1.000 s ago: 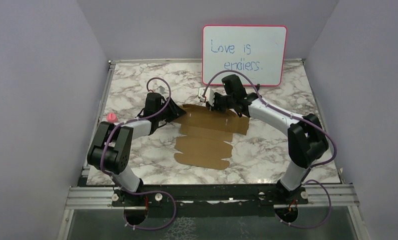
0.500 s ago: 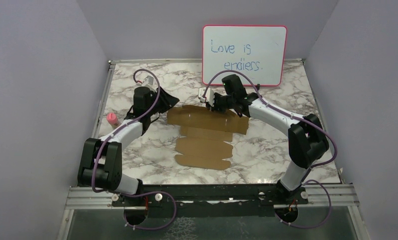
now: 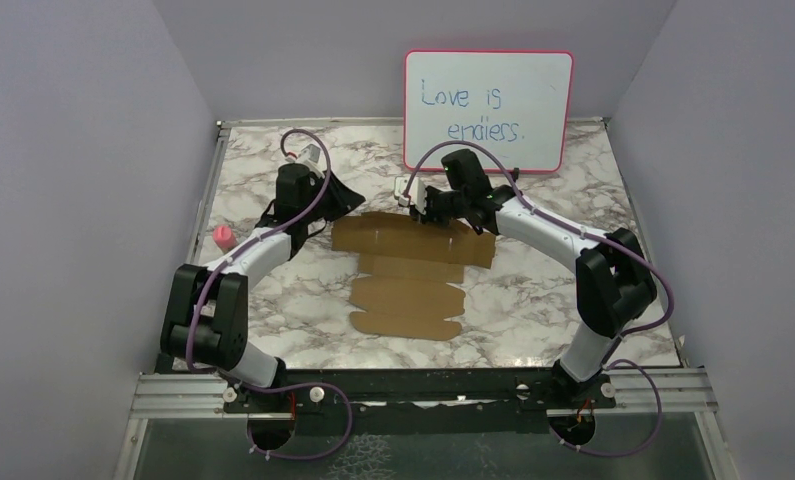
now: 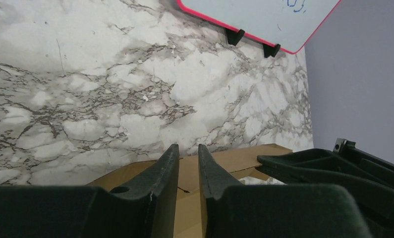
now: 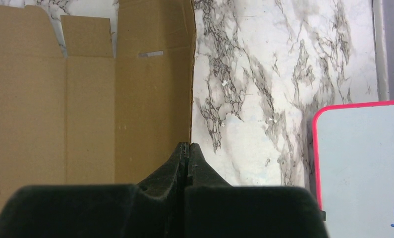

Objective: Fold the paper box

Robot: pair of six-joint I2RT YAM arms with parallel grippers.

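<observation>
The paper box (image 3: 413,272) is a brown die-cut sheet lying in the middle of the marble table, its far panel raised. My left gripper (image 3: 335,200) hovers at the sheet's far left corner. In the left wrist view its fingertips (image 4: 188,148) stand a narrow gap apart, with the cardboard (image 4: 224,161) showing beneath them and nothing between them. My right gripper (image 3: 419,206) is at the sheet's far edge. In the right wrist view it (image 5: 187,145) is shut, its tips right at the cardboard's (image 5: 90,99) straight edge. Whether the tips touch the sheet I cannot tell.
A pink-framed whiteboard (image 3: 488,110) leans against the back wall, close behind the right gripper. A small pink object (image 3: 222,236) stands by the table's left edge, beside the left arm. Grey walls enclose the table on three sides.
The left arm has risen from the sheet's left end, and its jaws have narrowed. The right arm and the sheet have stayed in place.
</observation>
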